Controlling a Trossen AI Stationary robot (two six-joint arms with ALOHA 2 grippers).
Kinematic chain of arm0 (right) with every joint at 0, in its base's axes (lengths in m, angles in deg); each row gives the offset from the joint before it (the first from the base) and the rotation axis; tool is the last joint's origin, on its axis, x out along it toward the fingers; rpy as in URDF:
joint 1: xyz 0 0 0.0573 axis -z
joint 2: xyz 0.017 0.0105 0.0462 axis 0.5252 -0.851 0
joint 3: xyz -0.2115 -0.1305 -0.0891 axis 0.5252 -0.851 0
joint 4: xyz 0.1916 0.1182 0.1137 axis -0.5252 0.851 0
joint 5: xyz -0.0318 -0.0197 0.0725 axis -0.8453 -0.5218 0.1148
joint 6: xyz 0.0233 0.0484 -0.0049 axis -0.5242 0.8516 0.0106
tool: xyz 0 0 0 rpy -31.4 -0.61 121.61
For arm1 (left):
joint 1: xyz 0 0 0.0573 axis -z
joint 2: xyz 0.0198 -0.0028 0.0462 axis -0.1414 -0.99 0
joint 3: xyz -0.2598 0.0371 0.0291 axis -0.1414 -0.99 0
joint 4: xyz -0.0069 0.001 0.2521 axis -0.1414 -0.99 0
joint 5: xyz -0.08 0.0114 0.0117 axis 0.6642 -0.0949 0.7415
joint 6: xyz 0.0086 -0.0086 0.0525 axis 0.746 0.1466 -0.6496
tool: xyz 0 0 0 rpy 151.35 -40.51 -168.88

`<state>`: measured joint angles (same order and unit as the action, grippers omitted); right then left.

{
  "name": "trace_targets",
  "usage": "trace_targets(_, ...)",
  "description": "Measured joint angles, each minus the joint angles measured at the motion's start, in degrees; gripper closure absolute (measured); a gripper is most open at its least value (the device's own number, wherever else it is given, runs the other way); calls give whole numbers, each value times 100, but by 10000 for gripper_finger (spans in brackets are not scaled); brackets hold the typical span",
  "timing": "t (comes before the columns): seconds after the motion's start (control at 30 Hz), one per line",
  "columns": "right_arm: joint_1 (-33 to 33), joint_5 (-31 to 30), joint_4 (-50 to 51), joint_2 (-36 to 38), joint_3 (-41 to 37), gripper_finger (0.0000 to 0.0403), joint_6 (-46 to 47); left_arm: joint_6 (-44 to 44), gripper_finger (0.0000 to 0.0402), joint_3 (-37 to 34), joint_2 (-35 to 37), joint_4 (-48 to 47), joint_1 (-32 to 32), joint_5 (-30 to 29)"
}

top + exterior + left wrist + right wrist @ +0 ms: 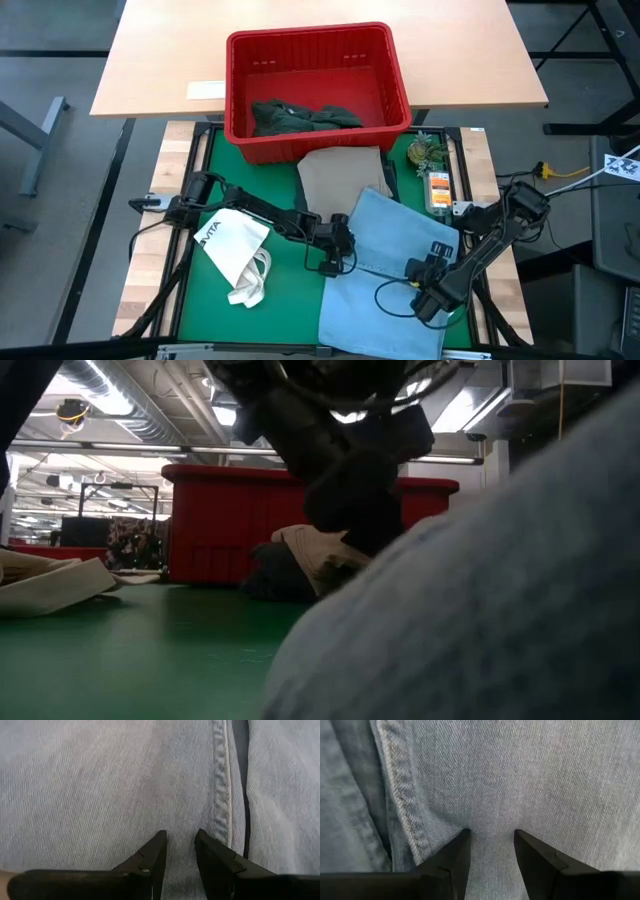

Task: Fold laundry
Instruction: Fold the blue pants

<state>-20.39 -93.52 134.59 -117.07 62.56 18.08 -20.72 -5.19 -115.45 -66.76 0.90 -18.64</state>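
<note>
On light blue piece (385, 265): L end effector (180, 840), R end effector (491, 837).

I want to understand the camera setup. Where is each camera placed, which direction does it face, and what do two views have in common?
High: above the table, facing down; both arms, red basket, blue jeans.
Low: at table height, facing across; one arm, basket.
Left wrist: on the left arm, facing jeans; left gripper open.
Right wrist: on the right arm, facing jeans; right gripper open.
Shared: both wrist views show jeans seams.
</note>
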Motion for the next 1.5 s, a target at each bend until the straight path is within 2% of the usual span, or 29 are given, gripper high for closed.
trace_targets(0.2,-2,37,173,36,91,249,-11,-27,301,-6,94,-90,5,-244)
trace_targets(0.37,-9,-138,785,165,627,249,-76,21,301,153,525,-237,37,-388)
trace_targets(0.5,-7,-283,1093,163,1231,249,-649,337,301,176,864,-158,216,-365)
trace_targets(0.73,-7,-796,739,165,1949,249,-1718,652,300,174,942,-91,706,-158)
trace_targets(0.93,-8,-785,-200,165,2065,249,-1846,1373,267,174,942,-3,1142,-92)
trace_targets(1.1,-7,-579,-1190,149,2065,249,-1786,1363,229,174,942,6,1402,-91)
trace_targets(1.27,-7,-888,-2127,143,2065,249,-1718,1334,217,174,942,-10,1593,-87)
trace_targets(1.5,-100,-64,-3496,-172,2065,249,-2210,709,217,176,942,-1,1669,-90)
